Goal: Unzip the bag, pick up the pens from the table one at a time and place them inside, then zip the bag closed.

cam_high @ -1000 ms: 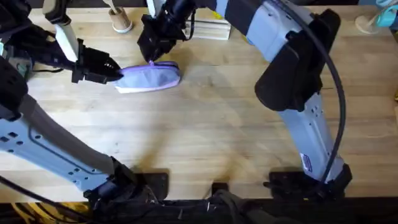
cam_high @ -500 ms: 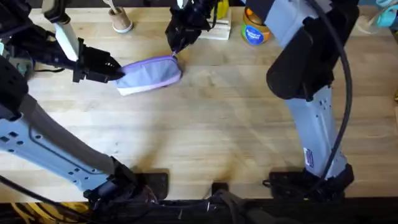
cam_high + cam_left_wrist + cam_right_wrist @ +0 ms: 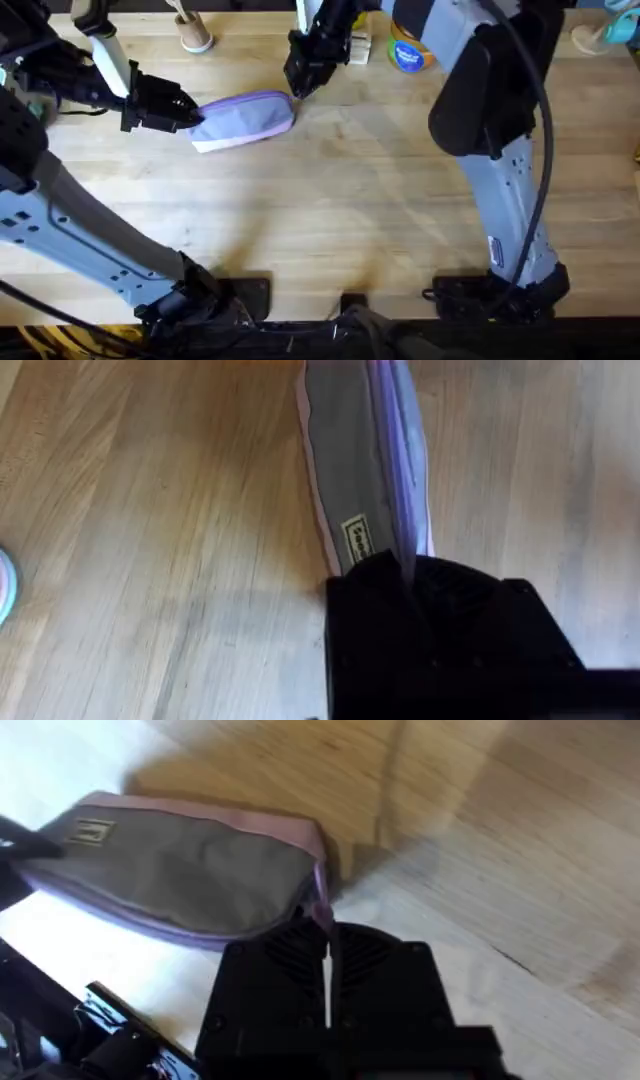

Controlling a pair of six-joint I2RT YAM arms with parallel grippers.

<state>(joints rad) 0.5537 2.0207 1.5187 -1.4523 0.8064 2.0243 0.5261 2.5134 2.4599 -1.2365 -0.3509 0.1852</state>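
Note:
The lavender bag [image 3: 245, 118] lies on the table [image 3: 330, 220] at the back left, long side across. My left gripper [image 3: 190, 112] is shut on the bag's left end; in the left wrist view the bag [image 3: 362, 480] runs away from the black fingers [image 3: 400, 575]. My right gripper [image 3: 300, 84] is at the bag's right end, shut on the small zipper pull [image 3: 321, 910], which sits at the bag's [image 3: 180, 870] corner. No gap shows along the zipper. The pens are out of view.
Along the back edge stand a tan cup [image 3: 195, 36] with pale sticks, a pale wooden block [image 3: 356, 47] and an open tub [image 3: 408, 52]. A light blue object [image 3: 608, 30] sits at the far right. The table's middle and front are bare wood.
My right gripper has slid to the right along the bag's top, from near its middle to its right end. The bag has hardly moved. The left gripper has kept its grip.

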